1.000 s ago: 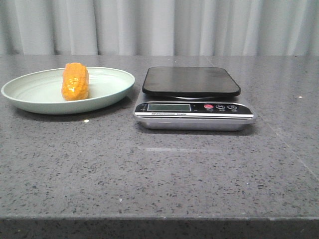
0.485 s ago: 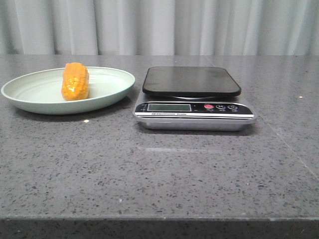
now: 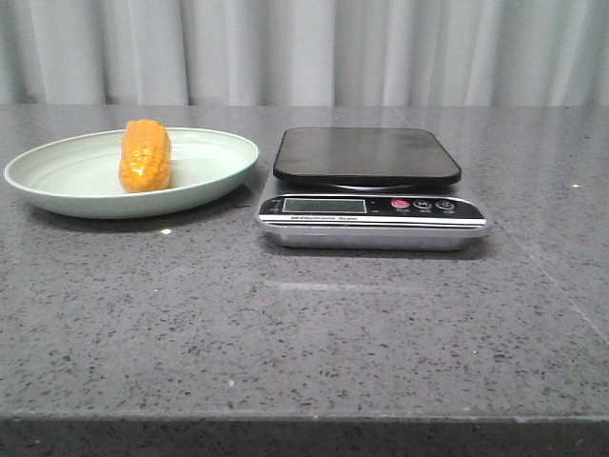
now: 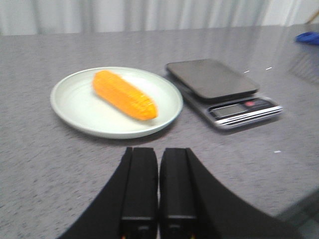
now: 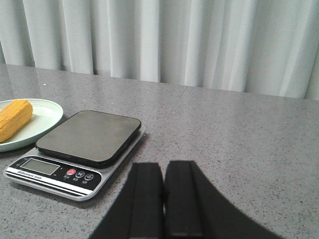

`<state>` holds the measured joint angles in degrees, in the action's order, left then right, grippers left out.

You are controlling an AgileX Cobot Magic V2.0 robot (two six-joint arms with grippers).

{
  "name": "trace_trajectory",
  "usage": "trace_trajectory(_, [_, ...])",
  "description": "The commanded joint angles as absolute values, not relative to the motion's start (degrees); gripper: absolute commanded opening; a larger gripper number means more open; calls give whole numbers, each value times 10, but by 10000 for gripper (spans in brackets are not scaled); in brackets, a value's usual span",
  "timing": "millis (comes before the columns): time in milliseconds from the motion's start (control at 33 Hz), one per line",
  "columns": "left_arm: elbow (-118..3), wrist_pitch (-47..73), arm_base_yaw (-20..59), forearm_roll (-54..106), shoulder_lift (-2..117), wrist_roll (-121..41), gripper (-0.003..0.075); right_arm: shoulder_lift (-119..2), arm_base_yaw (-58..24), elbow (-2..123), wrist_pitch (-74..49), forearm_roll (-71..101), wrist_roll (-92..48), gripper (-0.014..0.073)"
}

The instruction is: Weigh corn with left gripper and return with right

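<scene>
The orange-yellow corn [image 3: 145,155] lies in a pale green plate [image 3: 205,186] at the table's left. It also shows in the left wrist view [image 4: 124,94] and the right wrist view [image 5: 14,118]. A kitchen scale [image 3: 371,188] with a black platform stands to the right of the plate, its platform bare. My left gripper [image 4: 159,152] is shut and empty, a short way in front of the plate. My right gripper [image 5: 164,167] is shut and empty, to the right of the scale [image 5: 79,147]. Neither gripper shows in the front view.
The grey speckled table [image 3: 304,324] ends in a front edge near the bottom of the front view. A white curtain [image 3: 304,48] hangs behind the table. A blue object [image 4: 308,37] lies at the far right in the left wrist view.
The front view has shifted by a pixel or two. The corn, plate and scale stay where they were.
</scene>
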<state>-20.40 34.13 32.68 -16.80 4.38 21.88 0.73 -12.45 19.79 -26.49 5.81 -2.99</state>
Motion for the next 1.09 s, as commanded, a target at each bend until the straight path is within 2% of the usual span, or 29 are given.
trace_trajectory(0, [-186,255,268,-132,51,162,133,11,-122,211,-221,60,-34,160])
trace_trajectory(212, [-99,94,84,-66,43,63,133,11,-122,211,-221,60,-34,160])
trace_trajectory(394, [-14,0,-1,-37,-19,27,133,11,-122,211,-221,60,-34,160])
trace_trajectory(727, [6,13,-68,0,-13,27,133,11,-122,211,-223,60,-34,160])
trace_trajectory(1061, [6,13,-72,0,-14,27,133,11,-122,211,-223,60,-34,160])
